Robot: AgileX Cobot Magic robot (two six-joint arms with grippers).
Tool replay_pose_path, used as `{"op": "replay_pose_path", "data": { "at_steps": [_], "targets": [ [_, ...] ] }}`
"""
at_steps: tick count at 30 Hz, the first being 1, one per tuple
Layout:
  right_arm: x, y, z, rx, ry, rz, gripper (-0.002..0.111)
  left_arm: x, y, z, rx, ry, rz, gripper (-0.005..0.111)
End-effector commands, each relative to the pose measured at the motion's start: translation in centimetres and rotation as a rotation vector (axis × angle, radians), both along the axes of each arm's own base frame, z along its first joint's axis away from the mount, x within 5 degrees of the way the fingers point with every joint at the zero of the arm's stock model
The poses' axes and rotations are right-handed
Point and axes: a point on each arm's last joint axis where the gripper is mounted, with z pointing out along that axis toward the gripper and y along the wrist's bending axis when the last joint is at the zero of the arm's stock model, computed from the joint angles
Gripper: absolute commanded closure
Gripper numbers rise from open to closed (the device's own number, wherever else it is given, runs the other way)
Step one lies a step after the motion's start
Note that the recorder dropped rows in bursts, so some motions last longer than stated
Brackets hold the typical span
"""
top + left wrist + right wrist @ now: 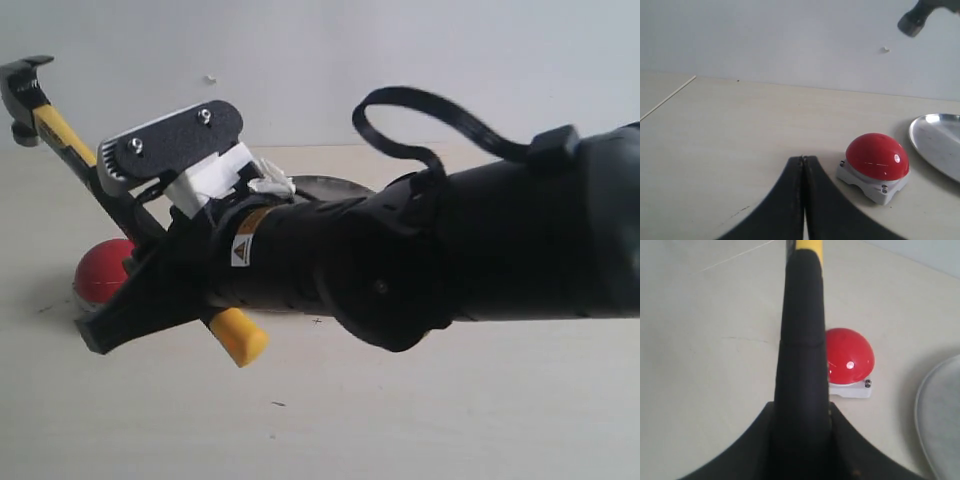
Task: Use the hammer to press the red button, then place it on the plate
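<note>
I am seeing the left gripper [803, 160] sitting with tips pressed together, bare table [715, 150] lying open to its left. The right gripper [150, 235] is clamping the hammer [62, 130] by its handle, the head hanging high, clear of the red button [103, 270]. The plate [940, 142] is lying just right of the button, rim not touching it.

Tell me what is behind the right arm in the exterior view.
Part of the red button shows beside the hammer handle, and a rim sliver of the plate above the right arm. The rest of the plate is covered.
</note>
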Motion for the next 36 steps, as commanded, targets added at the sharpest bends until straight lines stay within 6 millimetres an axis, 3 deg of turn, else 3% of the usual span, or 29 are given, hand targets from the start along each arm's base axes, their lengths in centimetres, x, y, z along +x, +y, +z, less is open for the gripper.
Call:
{"op": "replay_pose_path", "data": {
  "at_steps": [1, 4, 7, 16, 18, 21, 24, 27, 33, 36],
  "targets": [
    [1.0, 1.0, -1.9, 0.009, -0.046, -0.009, 0.108, 0.0, 0.0, 0.0, 0.003, -0.008, 0.002, 0.107],
    [1.3, 1.4, -3.5, -0.002, -0.037, -0.021, 0.108, 0.0, 0.0, 0.0, 0.003, -0.008, 0.002, 0.107],
    [1.4, 1.3, -3.1, 0.034, -0.033, -0.051, 0.108, 0.0, 0.0, 0.0, 0.003, -0.008, 0.002, 0.107],
    [0.2, -0.8, 5.7, 0.241, -0.17, -0.057, 0.108, 0.0, 0.0, 0.0, 0.003, -0.008, 0.002, 0.107],
    [-0.1, -1.2, 6.7, 0.25, -0.2, -0.049, 0.108, 0.0, 0.0, 0.0, 0.003, -0.008, 0.002, 0.107],
    [-0.1, -1.1, 6.6, 0.234, -0.207, -0.04, 0.108, 0.0, 0.0, 0.0, 0.003, -0.008, 0.002, 0.107],
    [0.3, -0.5, 4.7, 0.188, -0.183, -0.038, 0.108, 0.0, 0.0, 0.0, 0.003, -0.008, 0.002, 0.107],
    [1.1, 0.5, 1.5, 0.129, -0.135, -0.049, 0.108, 0.0, 0.0, 0.0, 0.003, -0.008, 0.002, 0.107],
    [2.5, 1.7, -7.0, 0.032, 0.058, -0.185, 0.108, 0.0, 0.0, 0.0, 0.003, -0.008, 0.002, 0.107],
    [2.4, 2.4, -7.9, -0.032, 0.141, -0.156, 0.108, 0.0, 0.0, 0.0, 0.003, -0.008, 0.002, 0.107]
  ]
}}
